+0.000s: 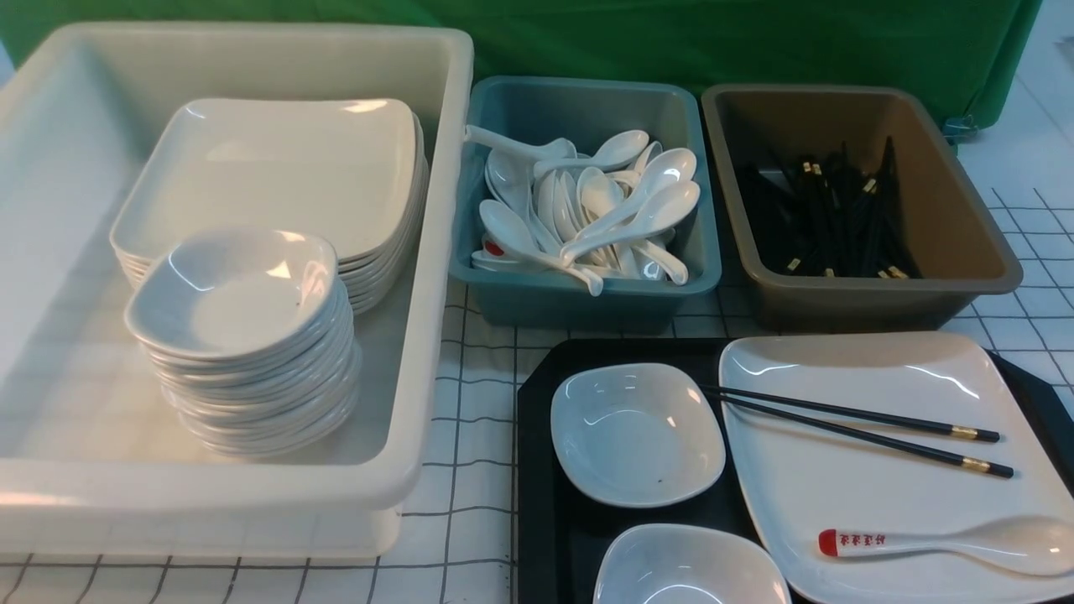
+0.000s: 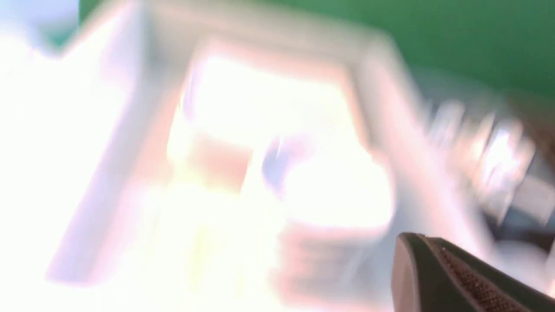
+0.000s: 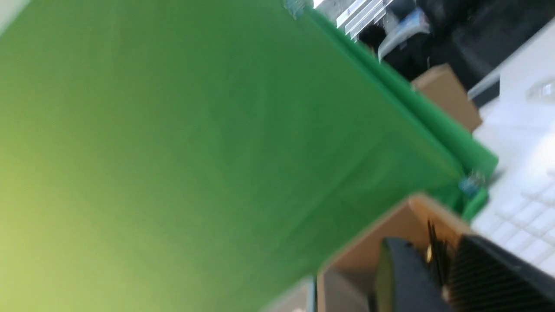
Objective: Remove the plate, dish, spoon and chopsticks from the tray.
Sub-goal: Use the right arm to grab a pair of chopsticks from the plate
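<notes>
L gripper closed tight, R gripper too blurred to tell its grip; chopsticks & spoon lie on plate, dish just beside it, all on tray.

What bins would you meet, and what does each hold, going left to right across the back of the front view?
In order: white bin with stacked plates and dishes → teal bin with white spoons → brown bin with black chopsticks.
</notes>
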### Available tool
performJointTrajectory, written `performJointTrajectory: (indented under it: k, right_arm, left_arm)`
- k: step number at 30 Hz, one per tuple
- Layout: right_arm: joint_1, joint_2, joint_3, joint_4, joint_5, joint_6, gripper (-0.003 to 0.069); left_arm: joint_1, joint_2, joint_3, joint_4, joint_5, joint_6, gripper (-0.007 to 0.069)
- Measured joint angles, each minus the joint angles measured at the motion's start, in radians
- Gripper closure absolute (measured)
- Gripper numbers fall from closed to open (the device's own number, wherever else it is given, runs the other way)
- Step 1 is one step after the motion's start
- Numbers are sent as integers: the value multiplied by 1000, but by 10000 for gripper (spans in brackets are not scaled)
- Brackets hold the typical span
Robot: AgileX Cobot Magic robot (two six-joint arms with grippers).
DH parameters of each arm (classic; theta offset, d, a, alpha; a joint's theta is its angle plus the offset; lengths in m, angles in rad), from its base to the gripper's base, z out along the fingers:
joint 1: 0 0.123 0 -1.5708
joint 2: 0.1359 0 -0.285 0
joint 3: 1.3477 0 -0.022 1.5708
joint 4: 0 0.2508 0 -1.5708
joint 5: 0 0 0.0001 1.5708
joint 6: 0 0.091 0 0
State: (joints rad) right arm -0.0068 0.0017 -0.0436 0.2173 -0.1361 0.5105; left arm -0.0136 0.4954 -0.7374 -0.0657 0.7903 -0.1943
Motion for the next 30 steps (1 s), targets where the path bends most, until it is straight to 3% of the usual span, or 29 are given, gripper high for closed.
performJointTrajectory:
  k: [2, 4, 5, 9, 12, 18, 21, 24, 28, 30]
  right_arm:
    - [47, 25, -84, -26, 117, -55, 603]
    - [114, 93, -194, -39, 255, -153, 638]
    - [121, 102, -205, -39, 271, -164, 641]
    - [277, 368, -419, -89, 556, -313, 652]
    - [361, 622, -556, -162, 751, -362, 659]
    - [383, 987, -767, -190, 989, -555, 659]
    - [351, 1205, -902, -192, 1077, -716, 659]
    - [315, 1335, -982, -193, 1057, -802, 648]
    - [287, 1465, -1049, -195, 1010, -842, 540]
    - [287, 1531, -1071, -193, 1004, -883, 434]
  left_arm:
    - [0, 84, -23, -58, 73, 82, 618]
    - [0, 176, -51, -158, 116, 202, 618]
    - [0, 186, -51, -158, 116, 215, 618]
    - [0, 378, -127, -399, 147, 490, 618]
    - [-6, 508, -181, -475, 177, 610, 625]
    - [-165, 617, -266, -424, 188, 609, 636]
    - [-360, 672, -322, -341, 176, 503, 636]
    - [-491, 730, -370, -305, 175, 474, 636]
    - [-592, 827, -465, -298, 181, 464, 636]
    - [-619, 881, -521, -297, 181, 464, 635]
